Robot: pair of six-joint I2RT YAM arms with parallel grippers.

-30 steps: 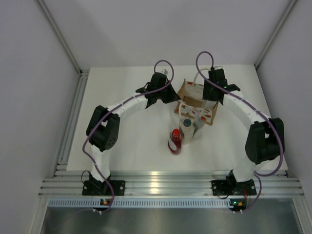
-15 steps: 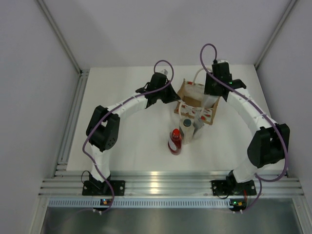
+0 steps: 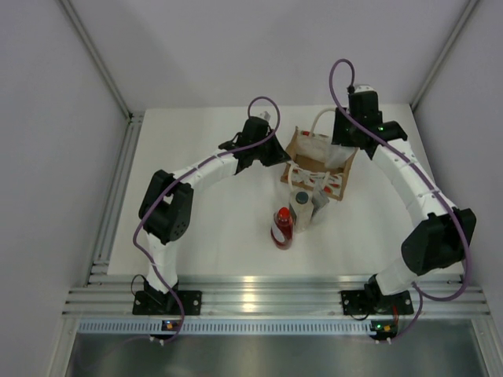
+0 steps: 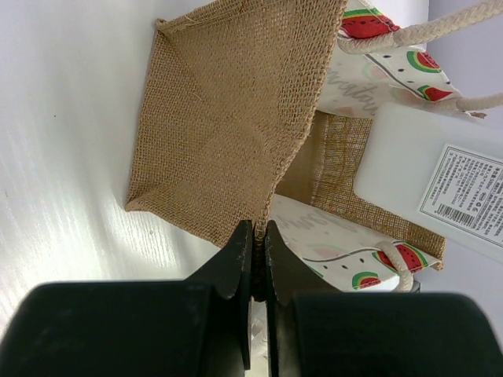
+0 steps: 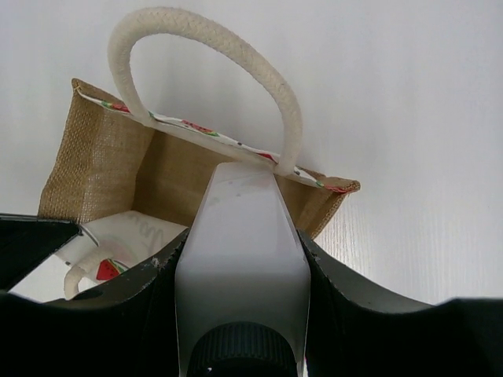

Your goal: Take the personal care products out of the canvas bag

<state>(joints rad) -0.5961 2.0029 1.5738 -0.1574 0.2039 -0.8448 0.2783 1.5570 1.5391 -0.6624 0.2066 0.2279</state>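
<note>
White table [image 3: 204,228], pale walls [image 3: 275,47] around it. Left gripper [image 4: 258,228] pinches the canvas bag [image 4: 236,102] by its brown edge; right gripper [image 5: 244,236] clamps a whitish bottle [image 5: 244,267] just above the bag. A red bottle [image 3: 283,226] stands near the bag.

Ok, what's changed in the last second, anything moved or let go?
The right gripper, shut on a whitish bottle, has risen and drawn toward the far side, lifting the bottle higher over the canvas bag. Nothing was grabbed or released. The left gripper stays pinched on the bag's rim; the red bottle, the other whitish bottle and the slim grey one have not moved.
</note>
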